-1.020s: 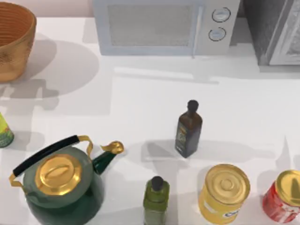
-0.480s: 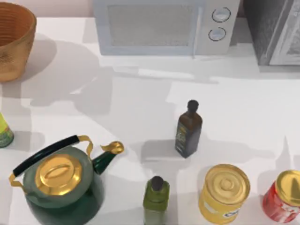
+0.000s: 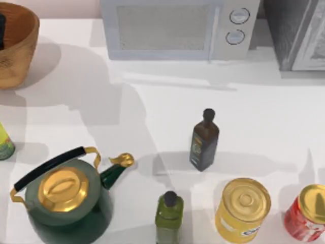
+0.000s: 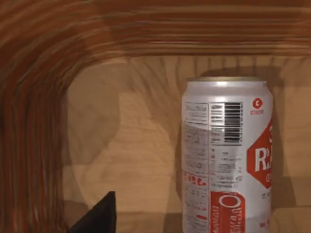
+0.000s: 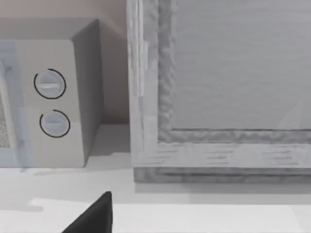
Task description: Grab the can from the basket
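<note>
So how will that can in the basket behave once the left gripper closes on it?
The can looks smooth and glossy, so probably slippery. It lies on its side on the basket floor, so a sideways nudge may roll it.

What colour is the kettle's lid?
Gold, on the dark green kettle; clearest in the top view.

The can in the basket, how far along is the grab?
Done: the left gripper is down at the basket, its wrist view looking at the can lying on its side inside. In hand: the approach; its fingertip is apart from the can, so no grasp yet. Left: close on the can and lift it out. The right gripper is parked facing the microwave.
</note>
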Robot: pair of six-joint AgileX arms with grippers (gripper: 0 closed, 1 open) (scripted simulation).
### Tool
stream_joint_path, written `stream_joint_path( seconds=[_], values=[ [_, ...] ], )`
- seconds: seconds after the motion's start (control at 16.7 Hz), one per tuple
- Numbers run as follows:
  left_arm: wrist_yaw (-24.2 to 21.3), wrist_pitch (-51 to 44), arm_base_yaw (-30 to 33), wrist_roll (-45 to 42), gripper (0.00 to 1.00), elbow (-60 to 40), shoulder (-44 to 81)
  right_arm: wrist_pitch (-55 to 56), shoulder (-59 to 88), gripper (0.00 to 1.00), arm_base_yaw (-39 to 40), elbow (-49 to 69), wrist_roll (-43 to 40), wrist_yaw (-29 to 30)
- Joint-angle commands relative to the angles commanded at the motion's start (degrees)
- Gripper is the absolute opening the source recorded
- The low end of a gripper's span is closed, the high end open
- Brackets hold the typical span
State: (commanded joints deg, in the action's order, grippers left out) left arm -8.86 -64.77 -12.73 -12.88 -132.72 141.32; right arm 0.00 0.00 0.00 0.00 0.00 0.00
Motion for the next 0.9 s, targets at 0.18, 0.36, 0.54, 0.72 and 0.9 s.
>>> stream_joint_path(
  seconds=[0.18,0.36,0.54,0.72,0.9],
  values=[
    [-0.1,-0.8,-0.1,-0.2,1.00,-1.7,1.8,0.0,0.0,1.00,0.0,0.0,0.0,0.0],
    [-0.1,-0.8,-0.1,-0.2,1.00,-1.7,1.8,0.0,0.0,1.00,0.0,0.0,0.0,0.0],
    [-0.1,0.1,0.3,0.0,1.00,-1.5,2.4,0.0,0.0,1.00,0.0,0.0,0.0,0.0],
    [0.0,3.8,0.5,0.5,1.00,-0.7,5.3,0.0,0.0,1.00,0.0,0.0,0.0,0.0],
    [0.1,6.9,0.8,0.7,1.00,0.0,7.7,0.0,0.0,1.00,0.0,0.0,0.0,0.0]
  ],
)
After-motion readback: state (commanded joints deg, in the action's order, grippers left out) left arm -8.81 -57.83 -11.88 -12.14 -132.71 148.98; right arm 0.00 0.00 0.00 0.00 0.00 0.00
